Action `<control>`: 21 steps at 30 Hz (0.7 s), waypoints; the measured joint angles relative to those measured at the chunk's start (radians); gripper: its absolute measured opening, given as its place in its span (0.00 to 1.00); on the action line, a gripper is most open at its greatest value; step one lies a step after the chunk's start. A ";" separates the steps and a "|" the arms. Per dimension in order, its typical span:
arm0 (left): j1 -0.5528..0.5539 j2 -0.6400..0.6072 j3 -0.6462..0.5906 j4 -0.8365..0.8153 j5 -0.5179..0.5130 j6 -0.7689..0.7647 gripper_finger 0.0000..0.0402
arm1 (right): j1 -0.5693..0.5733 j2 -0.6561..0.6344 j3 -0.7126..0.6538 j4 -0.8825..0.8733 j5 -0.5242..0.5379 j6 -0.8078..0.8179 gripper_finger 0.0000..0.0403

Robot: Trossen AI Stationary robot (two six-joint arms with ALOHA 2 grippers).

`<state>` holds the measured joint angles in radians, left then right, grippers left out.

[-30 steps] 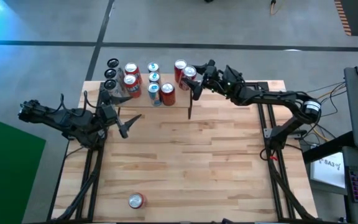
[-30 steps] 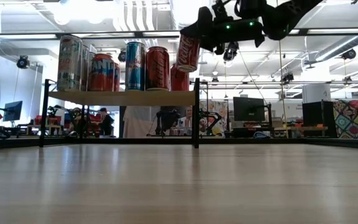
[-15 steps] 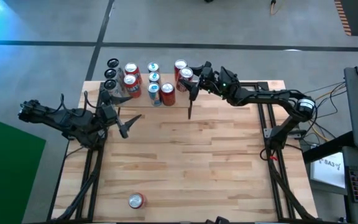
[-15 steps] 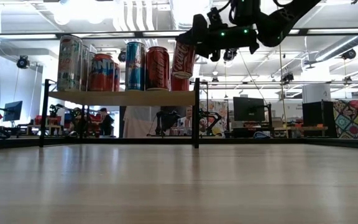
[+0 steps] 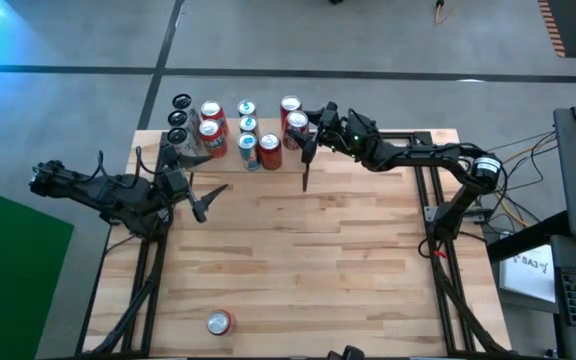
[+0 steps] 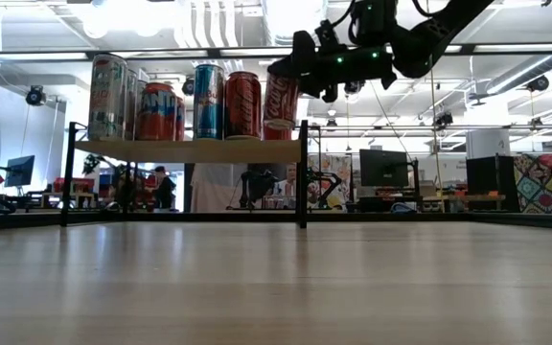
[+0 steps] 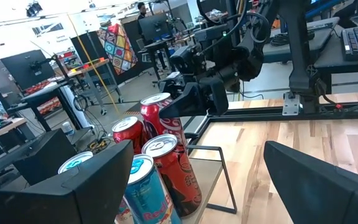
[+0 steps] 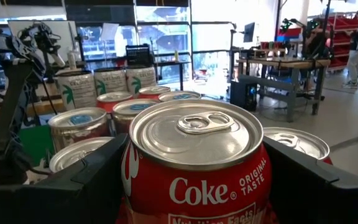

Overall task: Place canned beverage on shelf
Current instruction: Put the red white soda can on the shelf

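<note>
Butcher-block planks made up the table, with a workshop of desks, monitors and ceiling lights stretching behind it in the low view. On either side of a red Coke can sat the right gripper's dark fingers, closed against its sides so that the can stood upright between them. The right gripper held that can at the right-hand end of the shelf, close above the light wooden board and just above the black upright at that corner; whether the can's base touched the board could not be told. From there the right arm reached back across the far right part of the table to its base at the right edge. Beside the held can, other cans already stood upright on the shelf, red ones and blue-and-silver ones, packed closely together, with a few dark-topped ones at the shelf's left end. The left gripper hovered over the left part of the table, just in front of the shelf's left end, with its fingers spread wide and nothing between them. One more red can stood upright near the table's front edge, well apart from both arms.
</note>
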<state>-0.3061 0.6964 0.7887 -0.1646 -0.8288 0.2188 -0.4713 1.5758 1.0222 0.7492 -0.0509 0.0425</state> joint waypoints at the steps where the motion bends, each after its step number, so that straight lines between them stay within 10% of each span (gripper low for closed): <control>1: 0.000 0.000 0.000 0.000 0.000 0.000 0.86 | 0.000 0.000 0.000 -0.001 0.000 0.000 0.74; 21: 0.000 0.003 0.000 0.000 0.000 0.000 0.86 | 0.009 0.043 0.000 0.018 0.028 -0.009 0.74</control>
<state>-0.3061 0.6991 0.7887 -0.1646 -0.8288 0.2192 -0.4625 1.6191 1.0225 0.7671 -0.0229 0.0338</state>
